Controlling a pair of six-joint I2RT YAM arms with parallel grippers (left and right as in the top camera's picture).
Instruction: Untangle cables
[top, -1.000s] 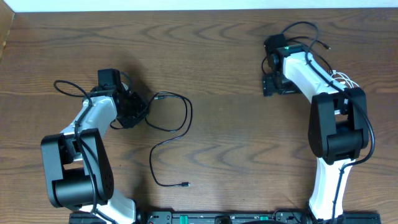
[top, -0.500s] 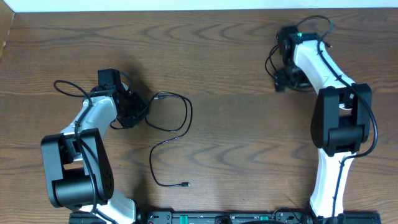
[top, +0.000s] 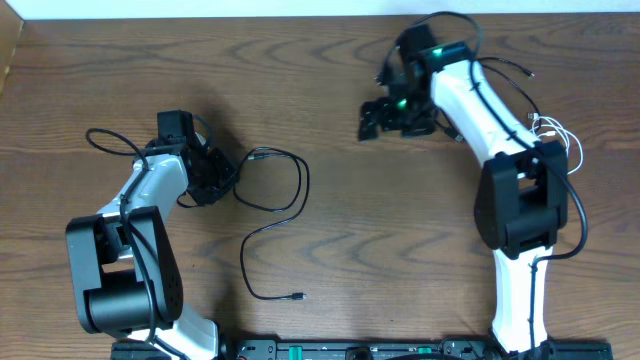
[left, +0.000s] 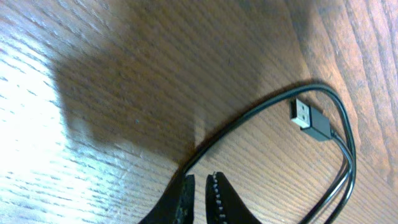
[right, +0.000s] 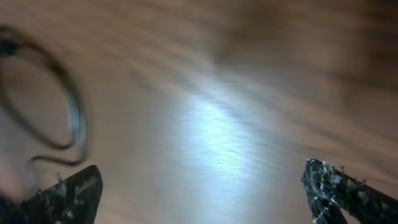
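A thin black cable (top: 300, 190) loops on the table right of my left gripper (top: 228, 183) and trails down to a small plug (top: 298, 296). In the left wrist view its USB plug (left: 305, 116) lies on the wood. The cord (left: 249, 118) curves down to the tips of my left gripper (left: 200, 177), whose jaws stand a slit apart with nothing between them. Another thin black cable (top: 105, 140) loops left of that arm. A white cable (top: 555, 128) lies at the far right. My right gripper (top: 372, 120) (right: 202, 186) hangs wide open over bare wood.
The right wrist view is blurred by motion, with a dark cable loop (right: 62, 118) at its left. Thick black wires (top: 470, 45) run along the right arm. The table's far edge (top: 300, 14) is close behind the right gripper.
My right arm has swung left from the back right toward the back middle, with its jaws opening wider. The left arm and the black cable have stayed in place.
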